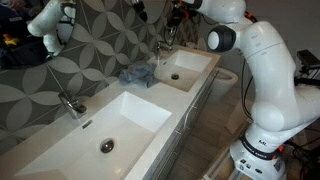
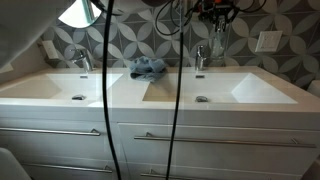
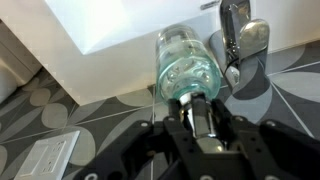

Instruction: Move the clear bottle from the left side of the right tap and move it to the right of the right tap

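In the wrist view my gripper (image 3: 198, 112) is shut on the neck of the clear bottle (image 3: 185, 62). The bottle hangs below the jaws, just beside the chrome right tap (image 3: 240, 38), over the white counter edge. In both exterior views the gripper (image 2: 215, 22) (image 1: 172, 22) is raised above the right tap (image 2: 200, 56) (image 1: 160, 50), close to the patterned wall. The bottle is hard to make out there.
A crumpled blue cloth (image 2: 148, 68) (image 1: 138, 76) lies on the counter between the two basins. The left tap (image 2: 82, 60) stands behind the left basin. A wall socket (image 2: 266, 41) is to the right. A black cable (image 2: 176, 90) hangs across the view.
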